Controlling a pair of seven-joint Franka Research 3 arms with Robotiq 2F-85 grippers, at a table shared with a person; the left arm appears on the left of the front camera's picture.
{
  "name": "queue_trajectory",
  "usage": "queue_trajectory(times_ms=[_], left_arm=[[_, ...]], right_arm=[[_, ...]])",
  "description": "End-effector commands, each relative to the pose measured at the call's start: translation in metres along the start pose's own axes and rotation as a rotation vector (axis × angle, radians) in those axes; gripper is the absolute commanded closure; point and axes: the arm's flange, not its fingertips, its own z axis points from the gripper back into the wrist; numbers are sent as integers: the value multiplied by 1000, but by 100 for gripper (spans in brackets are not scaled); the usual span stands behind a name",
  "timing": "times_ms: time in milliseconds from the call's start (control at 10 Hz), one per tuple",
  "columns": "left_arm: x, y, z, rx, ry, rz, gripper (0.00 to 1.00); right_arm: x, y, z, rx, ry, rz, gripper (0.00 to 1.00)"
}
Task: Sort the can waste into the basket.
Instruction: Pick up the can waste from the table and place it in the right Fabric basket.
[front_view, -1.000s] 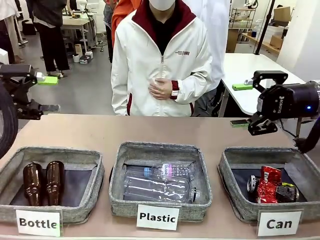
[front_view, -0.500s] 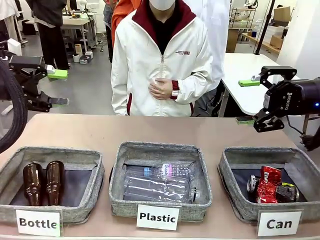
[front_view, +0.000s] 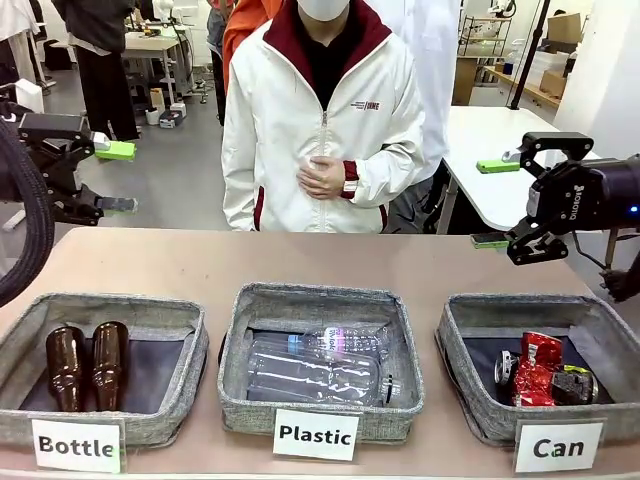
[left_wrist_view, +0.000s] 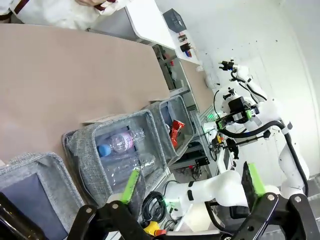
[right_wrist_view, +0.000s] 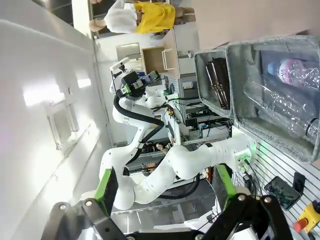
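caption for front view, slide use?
Cans sorted into the Can basket; both grippers, left and right, open and raised.

Grey floor (front_view: 170, 170) behind the table — white side table (front_view: 500, 150), perhaps shelving (front_view: 485, 40) far back.

Three baskets line the table's (front_view: 150, 265) near edge. The cans (front_view: 540, 372) lie in the right basket (front_view: 470, 400), apparently touching; bottles fill the others.

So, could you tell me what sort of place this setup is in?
Likely a robotics lab: labelled sorting baskets on a table, a white robot arm at another bench, and work tables beyond.
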Motion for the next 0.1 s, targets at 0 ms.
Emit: queue_trajectory(times_ms=[0], left_arm=[[0, -1, 4, -3, 11, 4, 0]], right_arm=[[-2, 0, 3, -6, 10, -1, 0]])
